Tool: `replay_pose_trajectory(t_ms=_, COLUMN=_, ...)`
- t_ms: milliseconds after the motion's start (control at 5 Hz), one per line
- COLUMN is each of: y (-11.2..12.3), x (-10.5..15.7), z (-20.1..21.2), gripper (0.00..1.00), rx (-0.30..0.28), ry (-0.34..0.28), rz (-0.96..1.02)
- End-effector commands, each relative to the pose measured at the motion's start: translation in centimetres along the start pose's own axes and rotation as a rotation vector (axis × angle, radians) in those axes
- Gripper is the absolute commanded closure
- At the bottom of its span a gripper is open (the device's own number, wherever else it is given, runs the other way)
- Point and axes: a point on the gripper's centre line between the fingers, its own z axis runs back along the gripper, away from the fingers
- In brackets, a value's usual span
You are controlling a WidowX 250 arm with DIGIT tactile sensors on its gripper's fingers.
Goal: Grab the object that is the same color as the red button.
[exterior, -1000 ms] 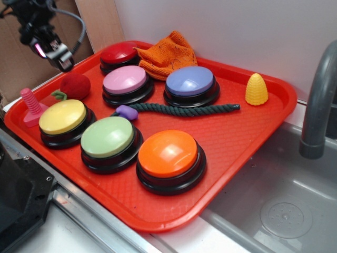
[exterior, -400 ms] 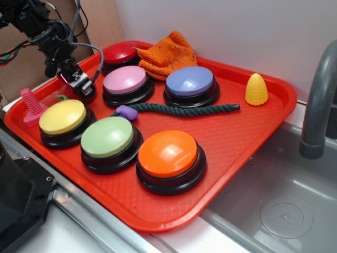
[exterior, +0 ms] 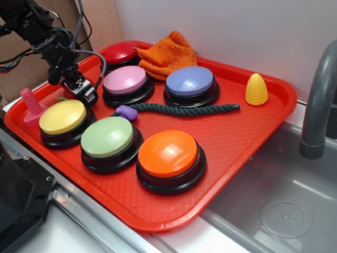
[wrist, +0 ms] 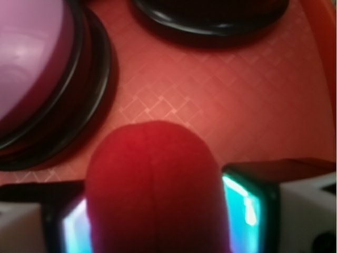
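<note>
The object, a fuzzy dark-red plush strawberry [wrist: 155, 184], fills the lower middle of the wrist view. It sits between my gripper's [wrist: 155, 221] two glowing fingers, which stand close against its sides. The jaws look open around it, not squeezed. In the exterior view my gripper [exterior: 80, 90] is down on the tray's left side and hides the strawberry. It lies between the yellow button [exterior: 62, 117] and the pink button [exterior: 125, 80]. The red button [exterior: 119, 53] is at the tray's far left corner, behind the gripper.
The red tray [exterior: 237, 137] also holds green [exterior: 108, 137], orange [exterior: 168, 153] and blue [exterior: 189, 80] buttons. On it too are an orange cloth [exterior: 168, 52], a dark rope [exterior: 184, 109], a yellow cone [exterior: 256, 89] and a pink screw toy [exterior: 31, 105]. A sink and faucet [exterior: 318, 105] stand at right.
My gripper came down from the upper left onto the strawberry, which showed a second ago and is now covered in the exterior view. Nothing else on the tray moved.
</note>
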Motion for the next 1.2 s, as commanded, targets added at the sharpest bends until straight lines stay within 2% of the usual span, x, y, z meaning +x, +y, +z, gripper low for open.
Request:
replay_pose_trajectory(t_ms=0, y=0.2, x=1.5, z=2.7, gripper=1.0, rx=-0.003, ry=0.088, rz=-0.027)
replay_pose_trajectory(t_ms=200, y=-2.1, x=2.1, z=4.9, gripper=1.0, rx=0.044, ry=0.141, rz=-0.016)
replay_pose_trajectory(t_ms=400, y=-7.0, x=4.6, z=8.4, gripper=1.0, rx=0.031, ry=0.114, rz=0.001)
replay_pose_trajectory(t_ms=600, y=-11.5, x=6.6, z=11.3, gripper=1.0, rx=-0.087, ry=0.08, rz=-0.105)
replay_pose_trajectory(t_ms=800, y=-13.8, x=8.0, z=12.3, gripper=1.0, rx=-0.104, ry=0.053, rz=-0.128)
replay_pose_trajectory(t_ms=1000, y=-13.7, x=7.9, z=11.5, gripper=1.0, rx=-0.096, ry=0.06, rz=-0.109)
